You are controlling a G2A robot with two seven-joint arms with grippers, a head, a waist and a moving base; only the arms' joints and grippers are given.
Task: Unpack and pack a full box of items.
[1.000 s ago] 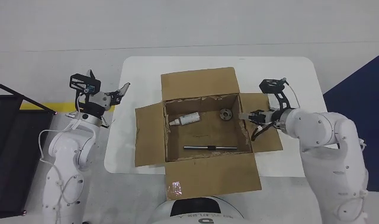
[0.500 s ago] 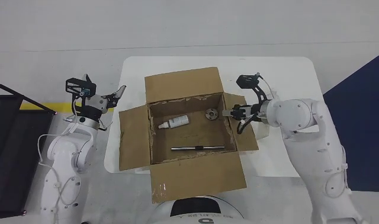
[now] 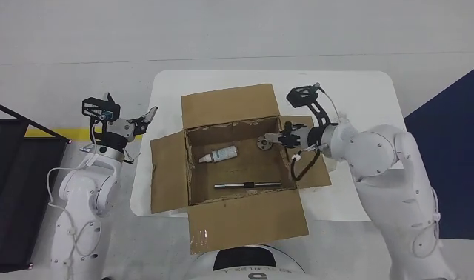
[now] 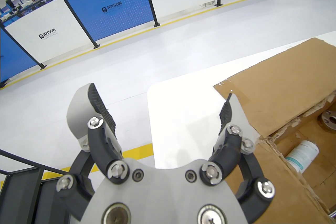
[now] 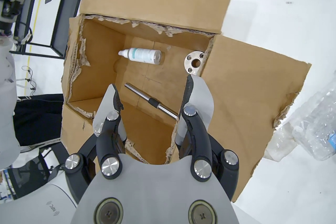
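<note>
- Top view: the box (image 3: 229,106) stands on the table (image 3: 348,95) with all four flaps folded out, so the opening step looks done.
- Three items lie on the box floor: a bottle (image 3: 217,155) on its side near the far wall, a flange (image 3: 264,142) flat in the far right corner, and a rod (image 3: 249,184) lying nearer the robot, apart from the other two.
- Every item I can see sits inside, so I judge unpacking is at most partly done.
- Emptying the box and then repacking it both remain, and no flap is closed.
- Right wrist view: clear plastic (image 5: 309,114) lies on the table beside the right flap. I cannot tell whether it came from the box.
- The right gripper (image 3: 275,138) hangs over the box's right wall, just beside the flange. Its fingers are moderately spread and hold nothing.
- The flange is probably the next pick. It lies flat against the corner, so getting a finger around its rim may be awkward.
- The left gripper (image 3: 144,118) hovers off the table's left edge, well apart from the box. Its fingers are spread wide and it is empty.
</note>
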